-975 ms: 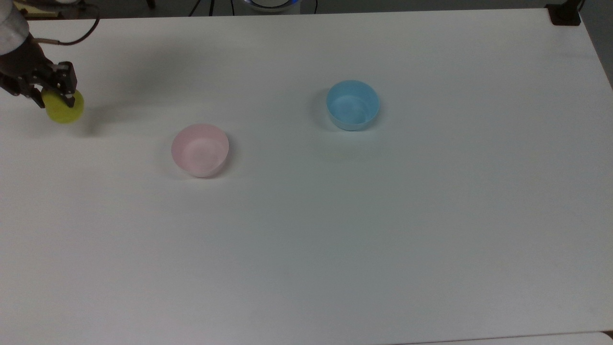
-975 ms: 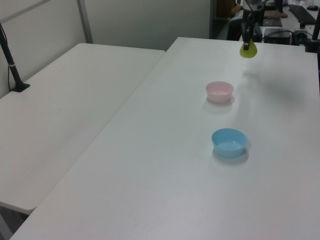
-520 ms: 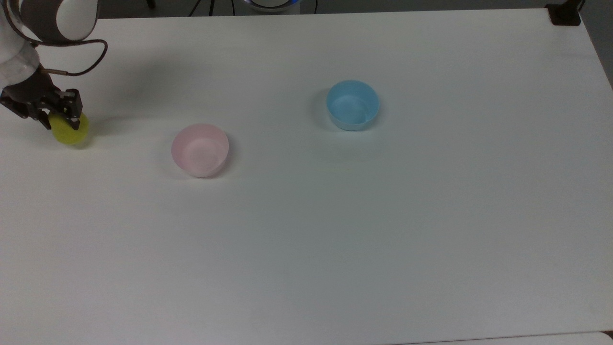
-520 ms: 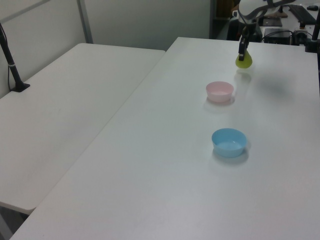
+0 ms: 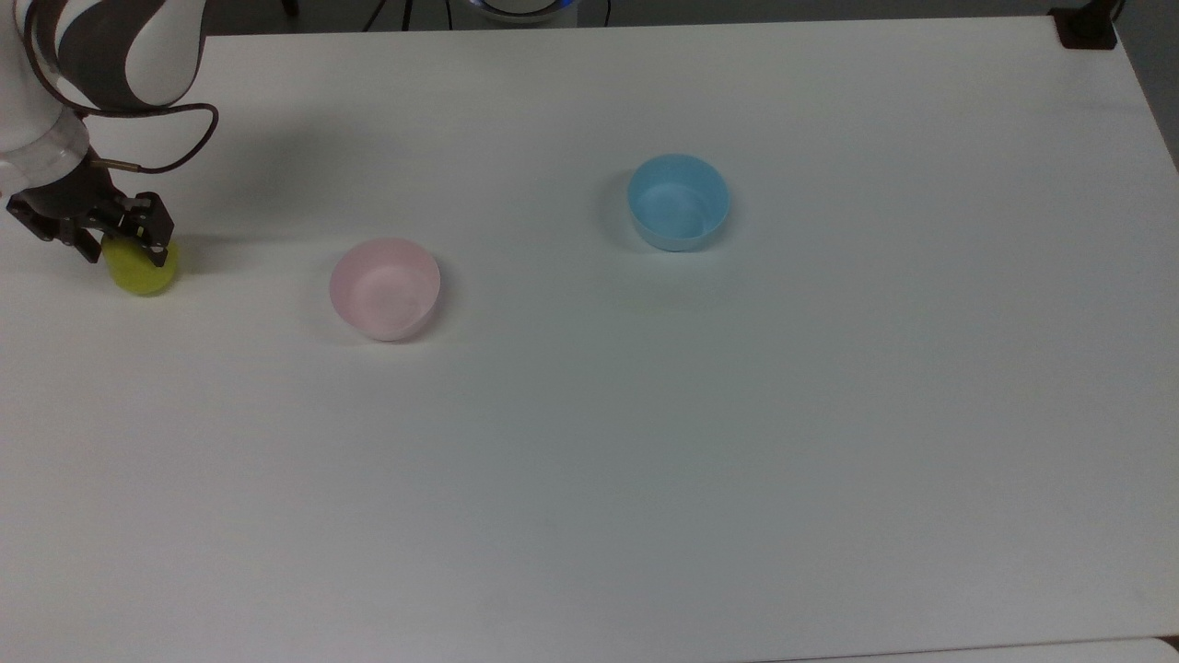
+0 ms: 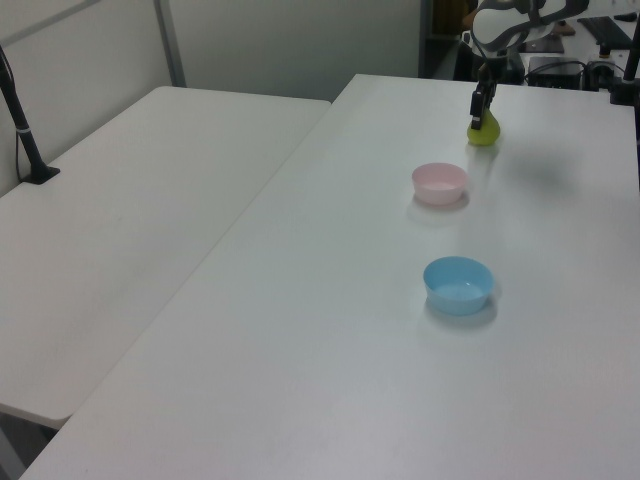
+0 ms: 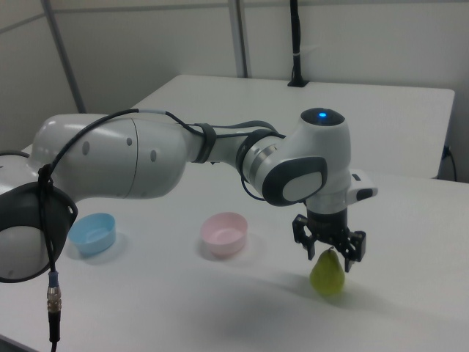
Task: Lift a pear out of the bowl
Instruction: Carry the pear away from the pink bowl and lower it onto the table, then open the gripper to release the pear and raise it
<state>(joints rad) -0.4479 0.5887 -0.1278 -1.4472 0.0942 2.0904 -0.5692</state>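
1. Letting go of the pear (image 7: 327,274) at its narrow top, the gripper (image 7: 330,250) has its fingers opening around the fruit just above the table (image 5: 645,460), at the top view's far left.
2. Sitting well apart from the fruit, the pink bowl (image 5: 385,287) is empty, and the blue bowl (image 5: 679,201) lies farther toward the top view's right.
3. Judging by the right view, the pear's base is at or almost at the tabletop, so the lift out of the bowl looks done and the step in hand appears to be setting it down.
4. Doing that well called for a slow, straight descent until the base bears weight.
5. Opening the fingers further, evenly, should keep the rounded body from rolling.
6. Rising vertically afterwards avoids clipping the stem end.
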